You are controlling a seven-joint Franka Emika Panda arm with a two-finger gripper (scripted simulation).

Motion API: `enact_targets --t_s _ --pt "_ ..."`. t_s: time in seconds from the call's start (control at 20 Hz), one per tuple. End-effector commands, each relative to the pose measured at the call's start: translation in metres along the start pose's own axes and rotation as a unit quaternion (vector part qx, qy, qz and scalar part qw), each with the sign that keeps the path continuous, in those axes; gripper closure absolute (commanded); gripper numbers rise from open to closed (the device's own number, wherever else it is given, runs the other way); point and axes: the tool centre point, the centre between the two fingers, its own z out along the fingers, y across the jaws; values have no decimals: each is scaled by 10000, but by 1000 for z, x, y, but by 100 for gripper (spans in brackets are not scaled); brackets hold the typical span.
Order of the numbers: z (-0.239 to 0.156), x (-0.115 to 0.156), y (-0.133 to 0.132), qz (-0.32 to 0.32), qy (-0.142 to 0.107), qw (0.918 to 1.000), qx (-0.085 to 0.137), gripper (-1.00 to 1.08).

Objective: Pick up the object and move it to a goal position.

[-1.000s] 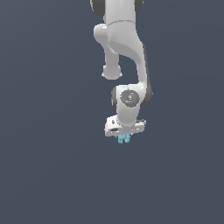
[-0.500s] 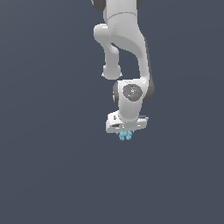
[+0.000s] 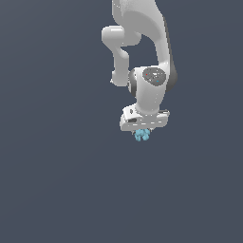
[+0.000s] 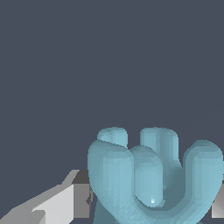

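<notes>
A flat, uniform dark slate-grey background is seen in both views, with no edge, horizon or surface detail to be made out. In the exterior view, the white arm (image 3: pixel 144 52) is shown reaching down from the top of the frame, and the gripper (image 3: pixel 143 129) is pointed downward just right of centre. The object (image 3: pixel 142 135), a small light-blue knobbly piece, is seen only as a speck protruding below the gripper body, with the fingers hidden from this side. In the wrist view, the object (image 4: pixel 153 177) is shown large, with rounded lobes and a curved loop, and a grey-and-white finger (image 4: pixel 65 199) is pressed against one side of it while another is glimpsed at the opposite edge; the object is thus clamped between the fingers.
</notes>
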Motion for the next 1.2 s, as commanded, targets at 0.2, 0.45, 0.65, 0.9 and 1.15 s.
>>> enact_targets --t_s 0.2,0.45,0.65,0.9,1.15 --pt "-64 -22 -26 -3 5 10000 -4 108" --pt "-119 -39 -49 -4 5 10000 -8 108" --pt "-162 -53 -66 -4 5 10000 -8 108" --pt "-210 -67 -86 -4 5 10000 -8 108" --pt "-247 -77 -101 -5 4 10000 -1 108"
